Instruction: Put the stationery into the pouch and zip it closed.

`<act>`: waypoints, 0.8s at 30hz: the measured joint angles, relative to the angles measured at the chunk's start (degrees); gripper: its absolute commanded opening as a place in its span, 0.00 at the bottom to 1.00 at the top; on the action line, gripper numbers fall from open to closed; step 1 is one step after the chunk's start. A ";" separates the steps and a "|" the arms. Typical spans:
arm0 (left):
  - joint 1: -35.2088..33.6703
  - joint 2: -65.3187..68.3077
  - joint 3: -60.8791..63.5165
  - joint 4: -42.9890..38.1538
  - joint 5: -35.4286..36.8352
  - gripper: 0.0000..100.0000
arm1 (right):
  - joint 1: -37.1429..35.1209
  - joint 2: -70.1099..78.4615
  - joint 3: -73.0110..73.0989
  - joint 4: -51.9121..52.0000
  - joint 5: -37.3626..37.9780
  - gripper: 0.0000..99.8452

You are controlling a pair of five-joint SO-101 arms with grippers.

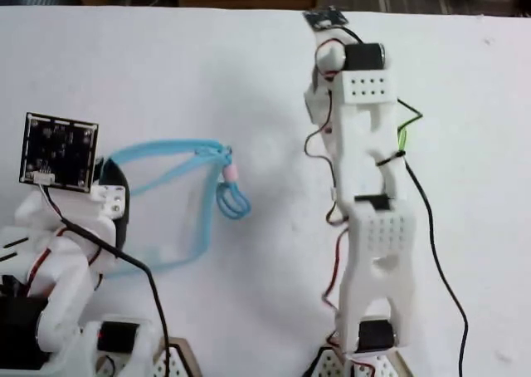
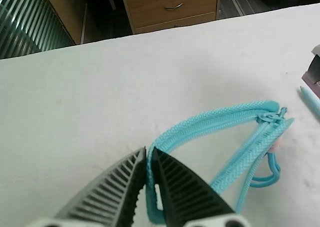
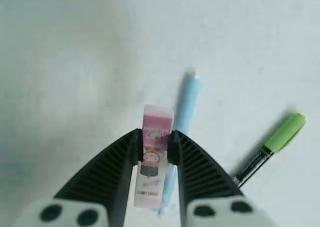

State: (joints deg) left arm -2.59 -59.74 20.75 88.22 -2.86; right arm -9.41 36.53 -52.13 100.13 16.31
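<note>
Right fingers [image 3: 116, 171] clamp the eraser [image 3: 157, 132]; left fingers [image 2: 124, 188] seemingly pinch the pouch [image 2: 215, 125] at its rim.

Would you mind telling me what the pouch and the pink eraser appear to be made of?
The pouch seems clear soft plastic edged with woven light-blue zipper tape; the table shows through its panel. The eraser is likely rubber inside a printed paper sleeve, judging by its crisp rectangular wrap; its core is hidden.
</note>
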 measured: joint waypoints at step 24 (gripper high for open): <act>0.00 0.00 0.00 0.00 0.00 0.03 | -10.73 -82.37 100.22 -23.56 -2.99 0.02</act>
State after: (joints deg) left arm -2.59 -59.74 20.75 88.22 -2.86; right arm -20.13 -45.85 48.09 76.57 13.32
